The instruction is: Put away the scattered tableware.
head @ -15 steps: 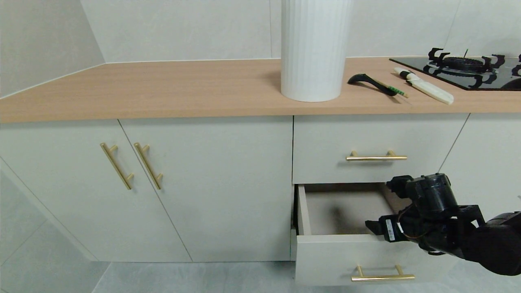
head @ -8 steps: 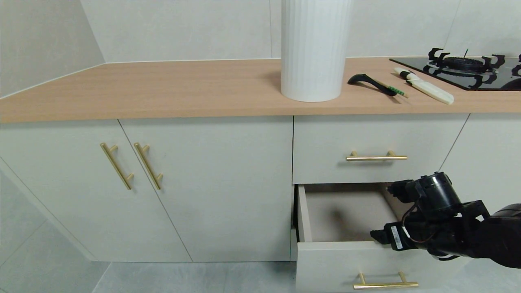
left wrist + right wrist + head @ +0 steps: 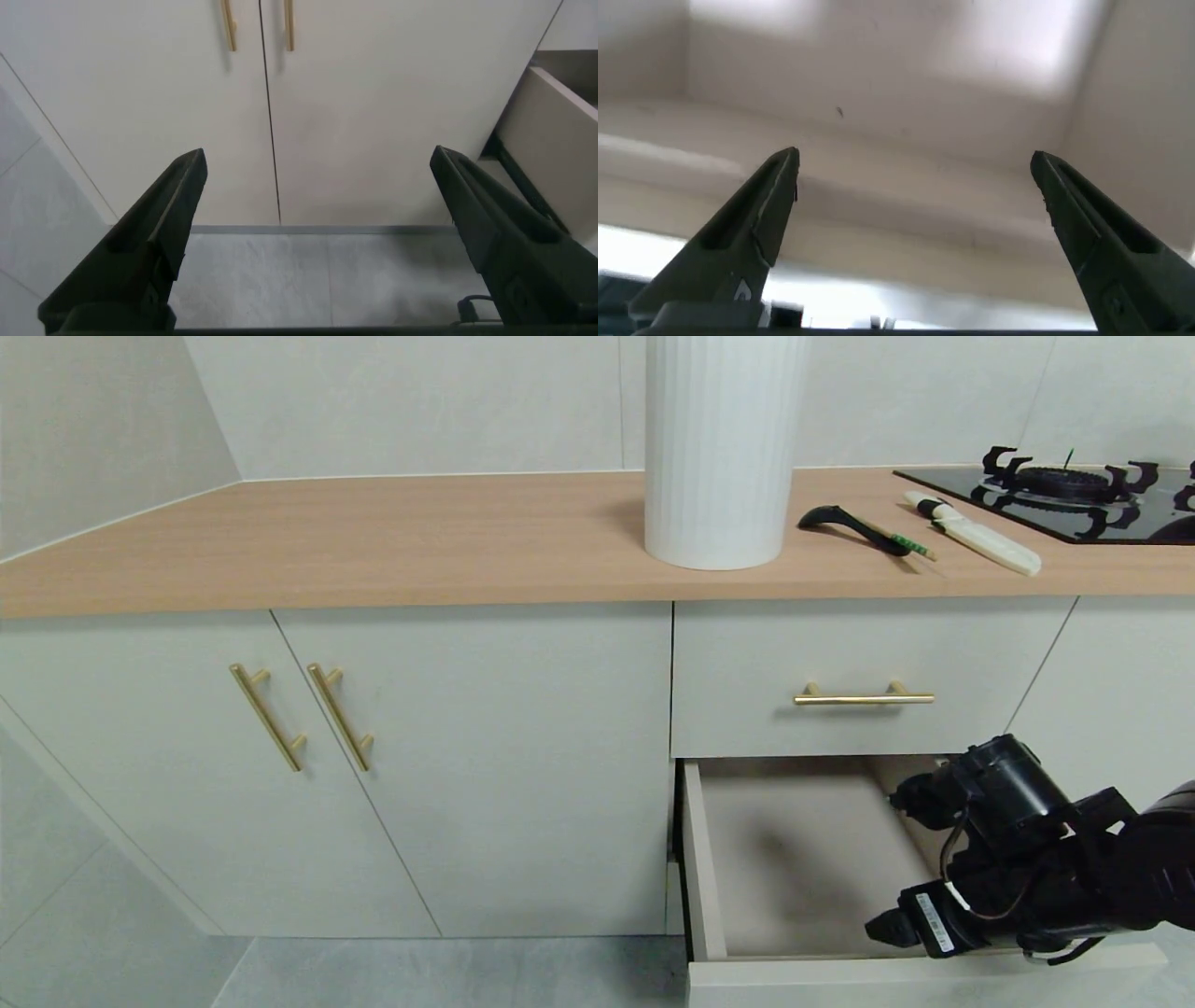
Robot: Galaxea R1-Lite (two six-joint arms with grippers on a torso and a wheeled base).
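A black ladle (image 3: 845,523), a pair of chopsticks (image 3: 904,543) and a white knife (image 3: 980,539) lie on the wooden counter (image 3: 373,541), right of a tall white ribbed cylinder (image 3: 719,448). Below them the lower drawer (image 3: 705,877) stands pulled far out, its inside bare. My right gripper (image 3: 887,931) sits at the drawer's front panel (image 3: 840,980), over its right part. In the right wrist view the gripper (image 3: 915,163) is open, facing the drawer's interior. My left gripper (image 3: 318,159) is open and empty, low before the cabinet doors (image 3: 271,103).
A black gas hob (image 3: 1074,495) fills the counter's far right. The upper drawer (image 3: 864,677) with a gold handle is closed. Two doors with gold handles (image 3: 299,714) stand left of the drawers. Grey floor tiles (image 3: 299,280) lie below.
The lower drawer has slid farther out toward me, its front handle leaving the head view. My right gripper moved toward me along with the front panel.
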